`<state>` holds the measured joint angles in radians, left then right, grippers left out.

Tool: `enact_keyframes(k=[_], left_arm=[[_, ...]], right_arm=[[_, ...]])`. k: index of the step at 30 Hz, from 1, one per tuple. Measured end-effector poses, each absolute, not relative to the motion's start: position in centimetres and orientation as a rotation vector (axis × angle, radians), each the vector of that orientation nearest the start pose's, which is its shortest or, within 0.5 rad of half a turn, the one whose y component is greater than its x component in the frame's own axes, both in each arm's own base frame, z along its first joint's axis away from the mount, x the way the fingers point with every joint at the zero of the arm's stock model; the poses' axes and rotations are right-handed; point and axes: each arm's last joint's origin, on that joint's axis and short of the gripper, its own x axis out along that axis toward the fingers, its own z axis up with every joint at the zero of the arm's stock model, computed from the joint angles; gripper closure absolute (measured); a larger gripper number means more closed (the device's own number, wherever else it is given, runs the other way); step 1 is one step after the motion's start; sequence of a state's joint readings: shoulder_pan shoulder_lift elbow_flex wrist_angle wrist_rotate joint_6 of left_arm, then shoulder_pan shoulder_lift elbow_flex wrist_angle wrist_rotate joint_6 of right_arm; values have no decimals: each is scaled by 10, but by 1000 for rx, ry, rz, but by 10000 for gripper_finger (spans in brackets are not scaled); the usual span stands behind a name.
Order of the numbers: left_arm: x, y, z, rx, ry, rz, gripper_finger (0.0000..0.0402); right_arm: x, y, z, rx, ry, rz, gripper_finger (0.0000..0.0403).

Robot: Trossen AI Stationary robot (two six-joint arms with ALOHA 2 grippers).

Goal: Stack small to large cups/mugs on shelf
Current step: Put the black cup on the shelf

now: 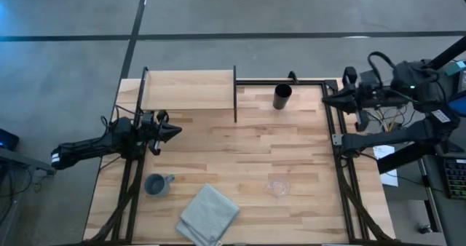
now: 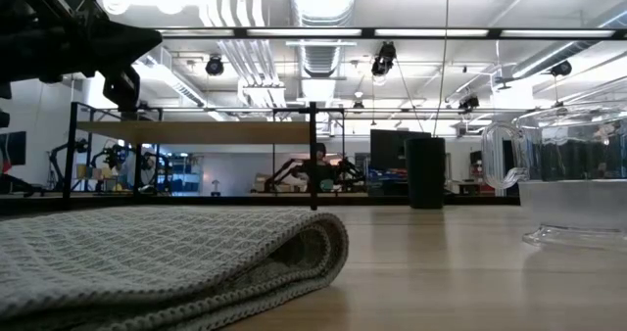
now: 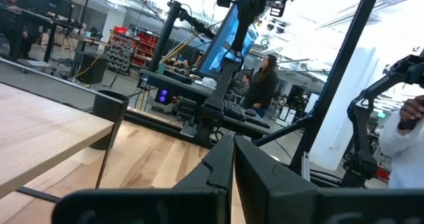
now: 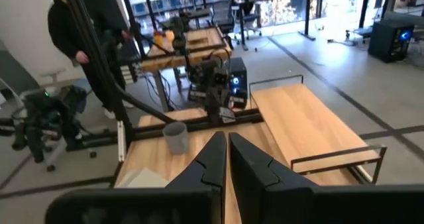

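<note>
1. Nothing is stacked yet, as far as I can judge: the pale wooden shelf board with thin black metal uprights [image 1: 189, 89] at the counter's far left stands bare, and all three vessels sit apart on the striped butcher-block counter [image 1: 233, 151].
2. The tall black cylindrical cup [image 1: 282, 96] stands upright near the far edge, just beside the shelf's right upright but not on the board.
3. The blue-grey handled mug [image 1: 156, 184] stands upright near the front left, its handle turned toward the folded grey waffle-weave cloth [image 1: 209, 214], which lies close by at the front edge.
4. The small clear glass cup [image 1: 277, 186] sits front right of centre, well apart from the other two; in the low view it looks transparent and handled, and it is faint from above.
5. The left pincer [image 1: 173, 131] hovers over the counter's left side, in front of the shelf, with its fingers pressed together and carrying nothing.
6. The right pincer [image 1: 326, 97] is moving at the counter's far right edge, near the black cup, its fingers likewise closed on nothing, as its wrist view shows.
7. The whole job seems to remain: each vessel must still be picked up, moved to the shelf and nested by size.
</note>
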<state>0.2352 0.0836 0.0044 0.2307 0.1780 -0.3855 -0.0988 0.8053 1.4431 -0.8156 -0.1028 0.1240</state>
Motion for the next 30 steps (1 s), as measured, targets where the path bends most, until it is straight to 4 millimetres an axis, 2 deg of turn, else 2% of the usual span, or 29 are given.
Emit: enact_keyframes(k=[7, 16, 20, 25, 30], left_arm=[[100, 19, 180, -354, -156, 28, 402], [100, 19, 180, -354, -156, 28, 402], [100, 19, 180, -354, -156, 28, 402], [100, 19, 180, -354, -156, 28, 402], [100, 19, 180, -352, -156, 28, 402]], right_arm=[[128, -10, 463, 187, 268, -18, 390], [184, -15, 441, 248, 422, -40, 390], [216, -18, 433, 229, 422, -36, 390], [254, -22, 417, 208, 447, -33, 390], [281, -25, 392, 177, 566, -31, 390]])
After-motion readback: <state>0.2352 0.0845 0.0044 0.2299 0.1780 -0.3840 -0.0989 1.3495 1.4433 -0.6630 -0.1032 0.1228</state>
